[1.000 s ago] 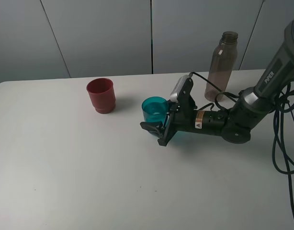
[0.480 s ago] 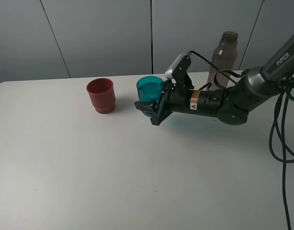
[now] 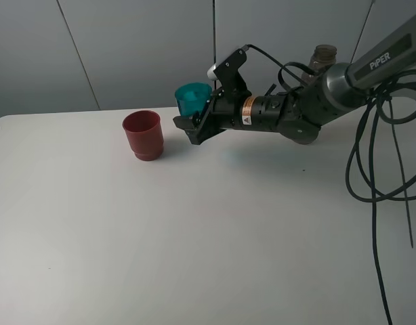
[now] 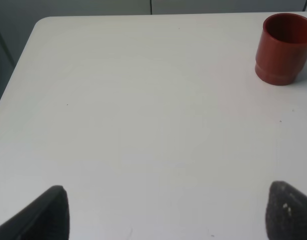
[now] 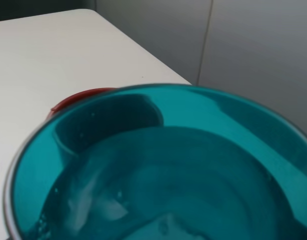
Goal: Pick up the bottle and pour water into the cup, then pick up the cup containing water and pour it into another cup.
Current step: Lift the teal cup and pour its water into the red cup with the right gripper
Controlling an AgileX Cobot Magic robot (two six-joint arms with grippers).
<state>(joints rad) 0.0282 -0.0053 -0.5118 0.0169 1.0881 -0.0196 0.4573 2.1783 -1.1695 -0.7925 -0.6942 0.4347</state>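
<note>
Judged about halfway, perhaps a little past. With water (image 5: pixel 143 205) showing inside the cup (image 5: pixel 158 165) in the right wrist view, counting the pour from the bottle (image 3: pixel 323 55) as done; finding that bottle upright by the far edge of the table (image 3: pixel 194 250), toward its right corner, mostly hidden behind the right arm and touched by neither gripper.

Holding the cup (image 3: pixel 193 97) clear of the table, near the far edge and close to its middle, in the right gripper (image 3: pixel 194 116), with the jaws pressed in on the teal wall; roughly upright, as far as the high view tells; beside another cup (image 3: pixel 142 135), not over it.

Nothing to report in the red cup (image 4: pixel 285 49): standing on the table toward the far edge, left of middle; inside hidden from these views, so unable to say wet or dry.

Left to do: bringing the teal rim over the red mouth, then tipping slowly.

Left gripper (image 4: pixel 168 220) spread wide, pinching nothing, over bare table nearer the left edge.
</note>
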